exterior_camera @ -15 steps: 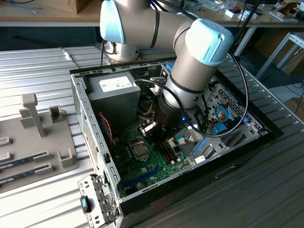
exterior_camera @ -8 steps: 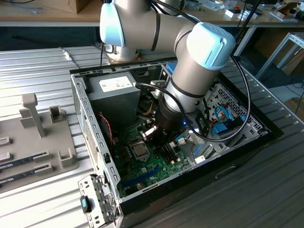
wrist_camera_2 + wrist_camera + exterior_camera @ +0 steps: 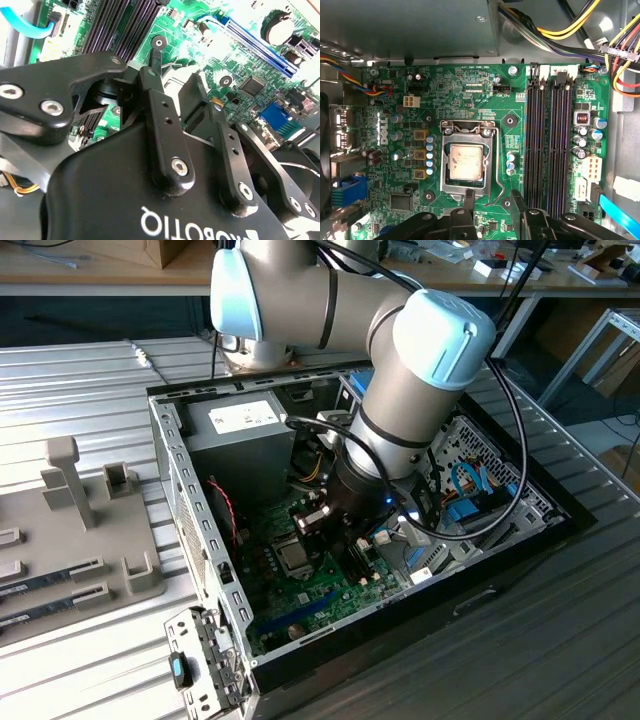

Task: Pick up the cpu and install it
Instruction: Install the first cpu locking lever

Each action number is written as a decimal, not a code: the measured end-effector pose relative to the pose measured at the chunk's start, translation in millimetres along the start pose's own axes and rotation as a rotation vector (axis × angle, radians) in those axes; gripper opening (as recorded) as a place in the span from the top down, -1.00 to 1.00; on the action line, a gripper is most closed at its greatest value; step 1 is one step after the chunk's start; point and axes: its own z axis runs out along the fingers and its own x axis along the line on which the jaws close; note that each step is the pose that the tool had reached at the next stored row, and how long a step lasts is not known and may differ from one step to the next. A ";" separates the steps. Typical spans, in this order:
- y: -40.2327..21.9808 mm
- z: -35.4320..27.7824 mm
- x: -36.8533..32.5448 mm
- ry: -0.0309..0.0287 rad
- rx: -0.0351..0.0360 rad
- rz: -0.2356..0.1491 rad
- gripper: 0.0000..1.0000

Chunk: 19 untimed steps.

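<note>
Silvery cpu [image 3: 465, 164] already sits in its socket [image 3: 468, 131]; gripper [image 3: 490, 205] hovers just above, fingers apart and empty, so install looks basically done

The arm bent sharply at its grey, blue-capped joints, wrist aimed downward, and the black pincer [image 3: 491, 204] hung with its fingers [image 3: 159, 102] parted (a narrow gap, nothing between).

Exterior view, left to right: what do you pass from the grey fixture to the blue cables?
Grey fixture → case wall → red wire → cpu in its socket → gripper above the motherboard → blue cables.
</note>
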 end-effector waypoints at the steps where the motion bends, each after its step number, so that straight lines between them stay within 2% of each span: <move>1: 0.5 1.4 -0.4 0.0001 0.0002 0.000 0.18; 6: 4.2 8.6 -2.6 0.0001 0.0002 0.000 0.18; 16: 4.2 9.6 -4.1 0.0001 0.0003 0.000 0.18; 17: 4.2 9.7 -4.1 0.0001 0.0003 0.000 0.21; 19: 4.2 9.7 -4.2 0.0000 0.0002 0.000 0.47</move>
